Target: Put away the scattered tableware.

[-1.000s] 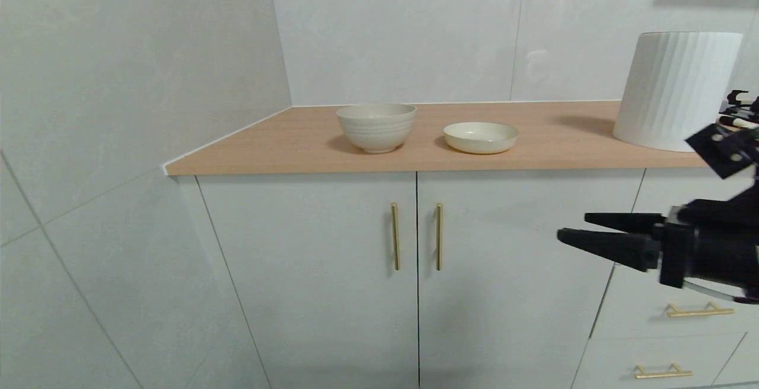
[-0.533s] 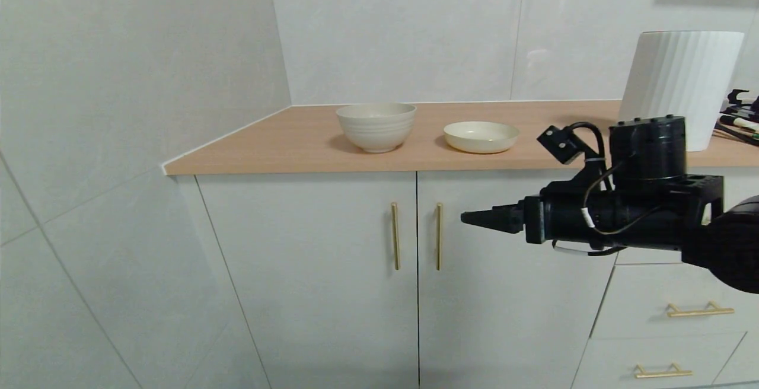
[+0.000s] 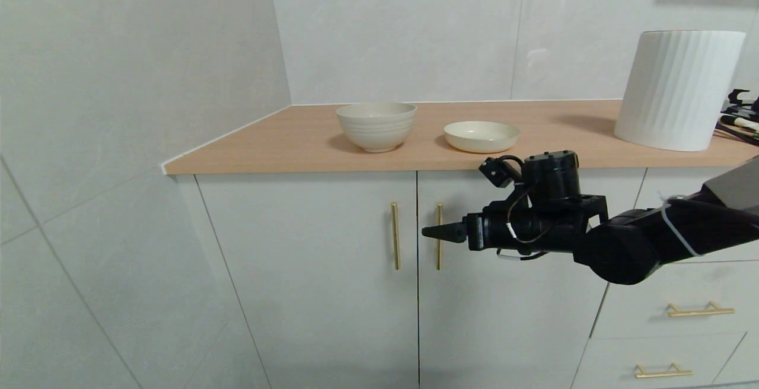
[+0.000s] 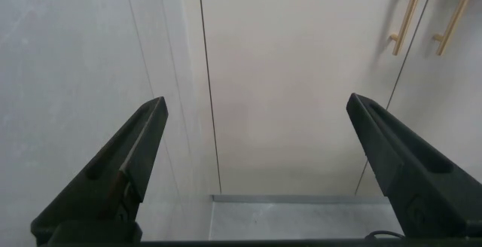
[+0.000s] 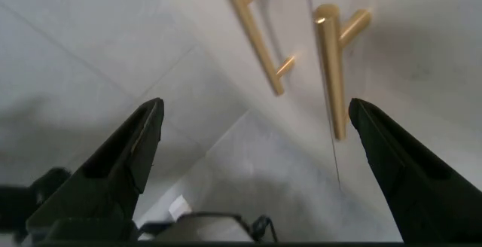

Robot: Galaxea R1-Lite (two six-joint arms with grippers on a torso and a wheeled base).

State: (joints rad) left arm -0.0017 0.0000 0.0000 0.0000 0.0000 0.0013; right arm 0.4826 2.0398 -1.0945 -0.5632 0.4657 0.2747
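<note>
Right pincer (image 3: 436, 232): fingers spread (per right wrist view), holding nothing. Held level before cabinet doors (image 3: 332, 270), tip near right door handle (image 3: 439, 236); contact not discernible.
Left pincer (image 4: 256, 104): spread, holding nothing, low before same cabinet.
Bowl (image 3: 376, 126) and shallow dish (image 3: 481, 136): upright on table (image 3: 284, 146), apart, above doors.
Judgement: both rigid, smooth, probably slippery, breakable, light. Grip over rim, one finger inside, one outside. Dish rim low, needs shallow pinch.

Bowl (image 3: 376, 126) left of dish (image 3: 481, 136), on counter (image 3: 284, 146)
</note>
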